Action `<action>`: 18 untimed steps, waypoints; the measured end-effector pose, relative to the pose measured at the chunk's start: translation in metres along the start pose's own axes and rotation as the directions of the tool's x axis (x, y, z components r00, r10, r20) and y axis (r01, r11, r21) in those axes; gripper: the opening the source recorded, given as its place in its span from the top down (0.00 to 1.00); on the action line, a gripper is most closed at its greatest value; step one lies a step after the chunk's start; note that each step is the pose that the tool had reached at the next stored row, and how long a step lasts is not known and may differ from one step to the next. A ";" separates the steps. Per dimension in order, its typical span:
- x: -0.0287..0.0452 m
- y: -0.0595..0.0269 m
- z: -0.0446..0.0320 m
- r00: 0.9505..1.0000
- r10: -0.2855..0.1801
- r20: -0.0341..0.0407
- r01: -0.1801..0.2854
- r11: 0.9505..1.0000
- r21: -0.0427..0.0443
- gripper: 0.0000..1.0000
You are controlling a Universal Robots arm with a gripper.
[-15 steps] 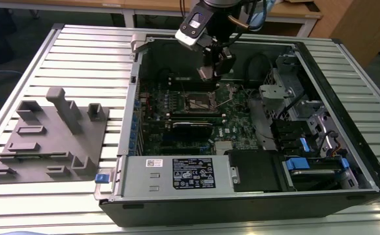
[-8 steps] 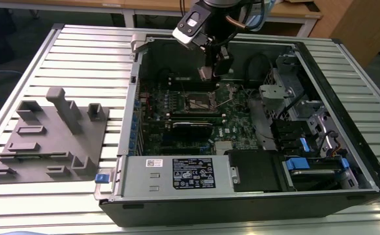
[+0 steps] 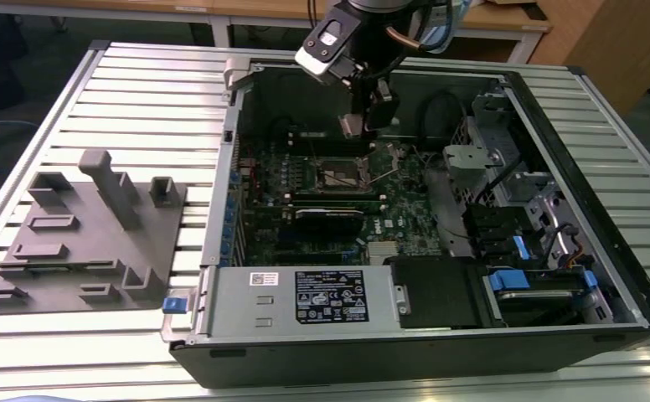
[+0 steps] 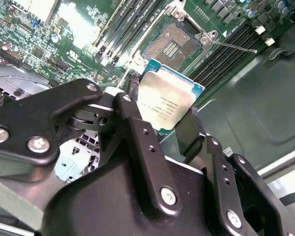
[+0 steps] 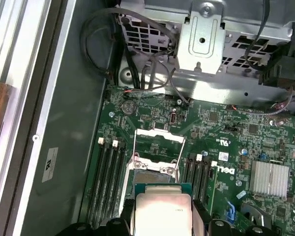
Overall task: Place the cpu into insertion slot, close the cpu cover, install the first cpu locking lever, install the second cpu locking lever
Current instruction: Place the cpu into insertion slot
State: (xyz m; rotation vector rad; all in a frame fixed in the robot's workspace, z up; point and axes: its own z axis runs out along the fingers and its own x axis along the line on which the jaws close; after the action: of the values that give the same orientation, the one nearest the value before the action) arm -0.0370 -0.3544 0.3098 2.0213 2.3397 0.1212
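"Since you're standing right at the bench, what's on it, starting from the exterior view's left?"

"Far left on the slatted table [image 3: 135, 92] there's a grey fixture block [image 3: 79, 243], all posts and little pockets. Just beside that is the open pc case [image 3: 219, 218] lying on its side. It has the power supply box [image 3: 291, 297] along the near edge and the green motherboard [image 3: 409, 213] inside."

"And the arm?"

"It comes in from the far side and reaches down into the case. The gripper [image 4: 162, 110] is clenched on the cpu [image 4: 168, 98], with a black finger [image 4: 137, 132] pressed against each of two opposite edges. In both wrist views the dull silver top faces the camera. The chip hangs in the air above the board, near the insertion slot [image 4: 172, 43] but not in it."

"So is the socket open?"

"Yep, the dark centre is showing, and there are long memory slots [image 5: 105, 177] on either side. The cpu cover [image 5: 160, 133] is flipped up off the slot. A thin locking lever [image 4: 233, 46] sticks out sideways from the socket, not latched."

"What's further right?"

"There's a metal drive cage [image 3: 504, 167] with loose black cables in front of it, and some blue tabs lower down, up against the case wall at the exterior view's right."
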 end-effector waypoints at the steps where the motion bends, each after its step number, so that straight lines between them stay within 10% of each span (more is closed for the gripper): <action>1: 0.0000 0.0000 0.0002 1.000 0.019 0.002 -0.019 1.000 0.000 0.46; 18: -0.0001 -0.0003 0.0028 0.967 0.254 0.022 -0.254 0.967 -0.007 0.46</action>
State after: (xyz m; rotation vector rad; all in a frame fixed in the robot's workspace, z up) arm -0.0370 -0.3544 0.3069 2.2990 2.0537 0.1104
